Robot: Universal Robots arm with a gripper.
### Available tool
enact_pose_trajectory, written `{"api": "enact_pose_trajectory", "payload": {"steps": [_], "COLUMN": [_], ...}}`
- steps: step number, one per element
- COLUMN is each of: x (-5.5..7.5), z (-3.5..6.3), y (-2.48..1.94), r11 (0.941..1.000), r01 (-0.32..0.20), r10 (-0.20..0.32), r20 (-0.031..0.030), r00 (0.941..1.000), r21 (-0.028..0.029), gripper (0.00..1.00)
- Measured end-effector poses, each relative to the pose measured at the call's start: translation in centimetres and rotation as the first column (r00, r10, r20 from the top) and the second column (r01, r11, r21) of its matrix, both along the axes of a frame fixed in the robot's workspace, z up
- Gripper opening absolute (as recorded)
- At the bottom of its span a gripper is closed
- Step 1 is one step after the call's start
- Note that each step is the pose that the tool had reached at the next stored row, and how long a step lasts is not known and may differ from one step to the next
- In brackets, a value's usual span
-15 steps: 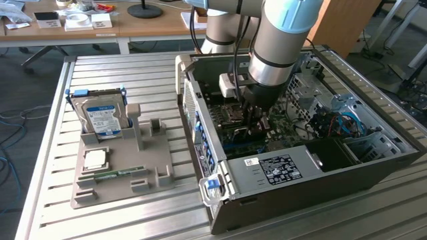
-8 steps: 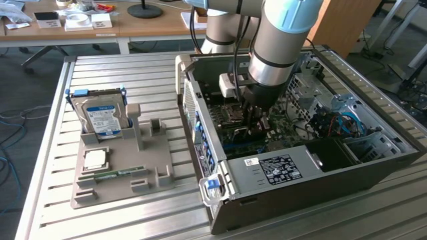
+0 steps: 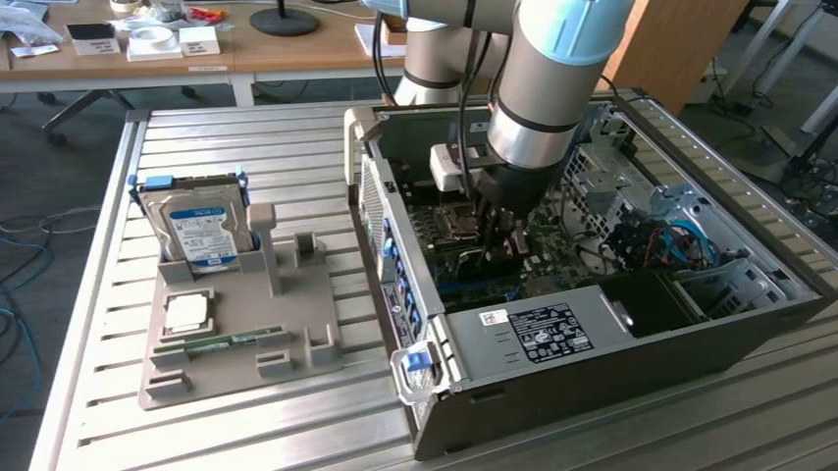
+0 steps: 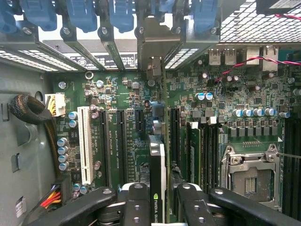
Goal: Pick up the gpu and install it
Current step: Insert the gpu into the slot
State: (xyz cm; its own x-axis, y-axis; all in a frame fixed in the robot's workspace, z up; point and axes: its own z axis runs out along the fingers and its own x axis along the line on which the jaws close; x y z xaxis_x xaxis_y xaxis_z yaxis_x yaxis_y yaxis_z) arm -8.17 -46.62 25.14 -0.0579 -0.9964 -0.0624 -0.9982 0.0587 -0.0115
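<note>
The gpu [image 4: 157,160] stands edge-on in a motherboard [image 4: 117,94] slot inside the open computer case [image 3: 563,339], its pale bracket end reaching the rear slot covers. My gripper [image 4: 162,207] is straight over the card's near end. Its black fingers [image 4: 136,202] straddle the card's top edge, and a small gap shows on one side. In the exterior view, the gripper [image 3: 504,250] reaches down into the middle of the case from the arm above.
On the exterior view's left, a grey parts tray [image 3: 294,339] holds a silver hard drive [image 3: 196,231], a CPU [image 3: 186,312] and a green memory stick [image 3: 223,343]. Blue slot latches [image 4: 80,14], an empty CPU socket [image 4: 249,176] and cables [image 4: 28,108] surround the card.
</note>
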Motion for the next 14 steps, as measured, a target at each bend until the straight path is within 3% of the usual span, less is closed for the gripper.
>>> {"api": "enact_pose_trajectory", "payload": {"steps": [14], "x": [-0.09], "z": [-0.31], "y": [-0.06], "r11": [1.0], "r01": [0.0], "r10": [0.0], "r20": [0.0001], "r00": [1.0], "r21": [0.0012], "gripper": [0.27]}}
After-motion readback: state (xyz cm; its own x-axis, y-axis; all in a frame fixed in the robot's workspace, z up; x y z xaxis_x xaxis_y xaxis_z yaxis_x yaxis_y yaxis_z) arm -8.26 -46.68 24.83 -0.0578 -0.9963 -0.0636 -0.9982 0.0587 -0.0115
